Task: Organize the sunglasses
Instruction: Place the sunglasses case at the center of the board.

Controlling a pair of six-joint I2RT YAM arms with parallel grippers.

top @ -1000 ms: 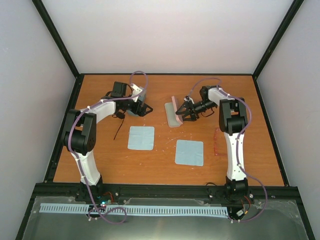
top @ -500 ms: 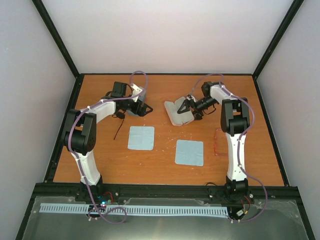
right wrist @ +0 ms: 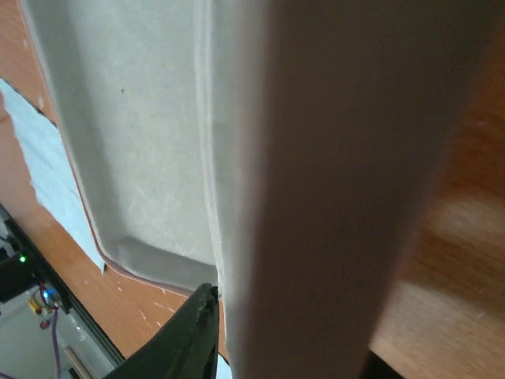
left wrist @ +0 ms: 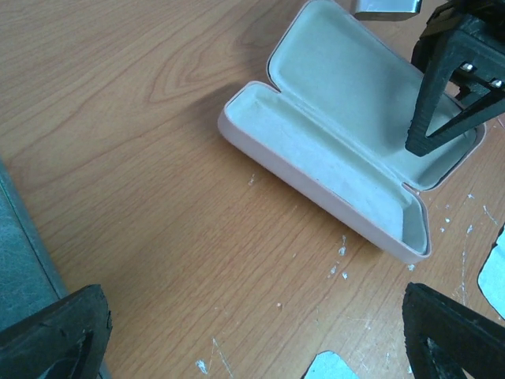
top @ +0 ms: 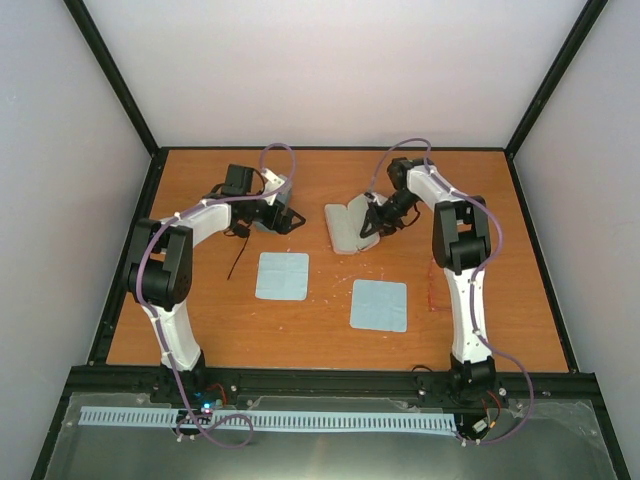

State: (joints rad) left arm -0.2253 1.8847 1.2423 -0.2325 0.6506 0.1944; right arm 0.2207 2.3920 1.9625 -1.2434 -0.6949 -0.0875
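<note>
A: What moved?
B: The pink case (top: 350, 226) now lies open, your right gripper (top: 375, 222) at its lid, grip unclear. Left gripper (top: 288, 219) is spread wide.
A: Sunglasses?
B: Black pair (top: 236, 261) toward the table's (top: 320, 330) left edge, red pair (top: 433, 285) toward the right. Light and fragile, so pinch the bridge.

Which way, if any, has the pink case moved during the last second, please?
Yes: the pink case has opened, its right half spreading rightward, judged against the unmoved right-hand cloth.

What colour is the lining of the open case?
The open case has pale grey-white lining, pink shell; clearest in left wrist view.
</note>
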